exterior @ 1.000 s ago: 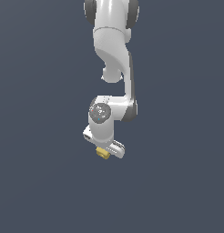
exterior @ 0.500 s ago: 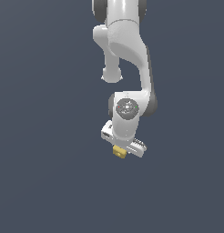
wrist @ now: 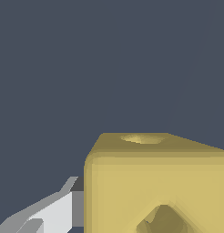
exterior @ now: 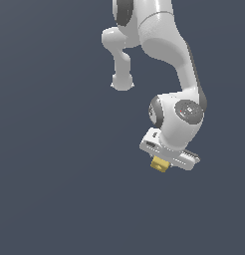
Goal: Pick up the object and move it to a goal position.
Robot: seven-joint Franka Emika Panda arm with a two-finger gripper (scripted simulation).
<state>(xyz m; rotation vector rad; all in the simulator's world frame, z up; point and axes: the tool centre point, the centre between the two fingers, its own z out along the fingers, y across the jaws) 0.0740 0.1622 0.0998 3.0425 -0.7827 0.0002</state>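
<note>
The object, a small yellow cube (exterior: 159,164), hangs under the white gripper (exterior: 161,165) at the end of the arm, held off the ground in the exterior view's lower right. The gripper is shut on it, and its fingers are mostly hidden behind the cube and the hand. Close up in the wrist view, the cube (wrist: 155,182) fills the frame's lower part, with a round hole in one face and a dark recess in another. One grey-white finger (wrist: 45,214) touches its side.
The white arm (exterior: 164,55) reaches down from the top of the exterior view. Around it there is only a flat dark blue-grey background, with no other objects or edges in sight.
The arm has carried the cube toward the exterior view's right across the three frames. The cube stays in the shut gripper.
</note>
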